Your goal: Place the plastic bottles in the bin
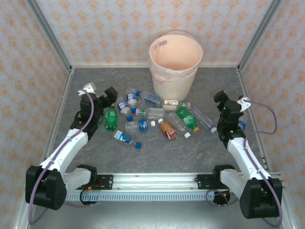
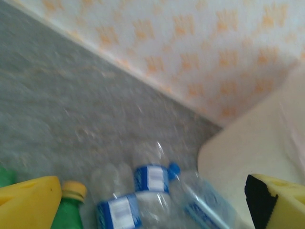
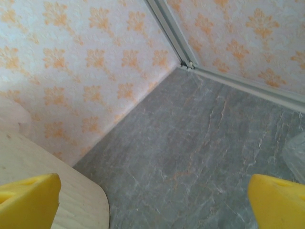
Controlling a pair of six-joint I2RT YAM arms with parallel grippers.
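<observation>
Several plastic bottles [image 1: 150, 119] lie scattered mid-table in front of the bin [image 1: 174, 81]: clear ones with blue labels, three green ones [image 1: 110, 119] and an orange-red one [image 1: 167, 130]. My left gripper [image 1: 108, 98] hovers open at the left end of the pile. In the left wrist view this gripper [image 2: 152, 210] has clear blue-labelled bottles [image 2: 152, 179] and a green bottle [image 2: 69, 212] below it, touching none, with the bin wall [image 2: 248, 148] at the right. My right gripper [image 1: 221, 102] is open over bare table right of the pile, and it [image 3: 152, 210] holds nothing.
Patterned walls and aluminium posts [image 1: 47, 28] close in the table on three sides. A corner post [image 3: 167, 28] stands ahead of the right gripper, with the bin wall [image 3: 71, 200] at its left. A blue-capped bottle lies near the pile's front. The arms' base rail [image 1: 152, 180] runs along the near edge.
</observation>
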